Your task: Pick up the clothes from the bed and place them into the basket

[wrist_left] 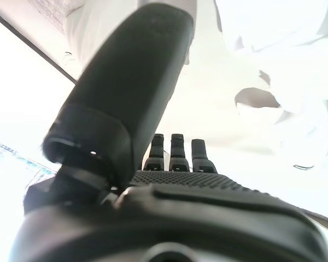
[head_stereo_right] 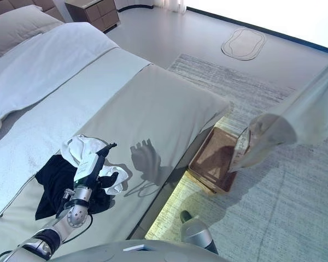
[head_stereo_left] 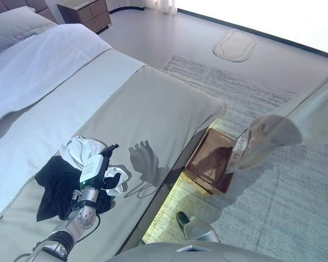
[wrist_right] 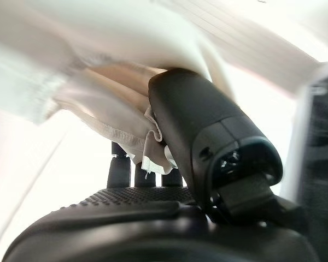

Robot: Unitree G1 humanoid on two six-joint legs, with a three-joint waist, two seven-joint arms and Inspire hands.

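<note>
Pale garment [head_stereo_left: 273, 139] hung pinched in the right hand [wrist_right: 197, 125] above the basket [head_stereo_left: 210, 161], so release looked next; left hand [head_stereo_left: 95, 169] hovered slack-fingered, holding nothing, over bed clothes [head_stereo_left: 82, 150].

Bright daylight pours in from the far side, blowing out the floor's far edge. The robot hand [head_stereo_left: 101, 169] throws a sharp shadow on the bed [head_stereo_left: 153, 114]. The pale cloth [head_stereo_left: 295, 128] at right is motion-blurred; both wrist views are glare-washed.
</note>
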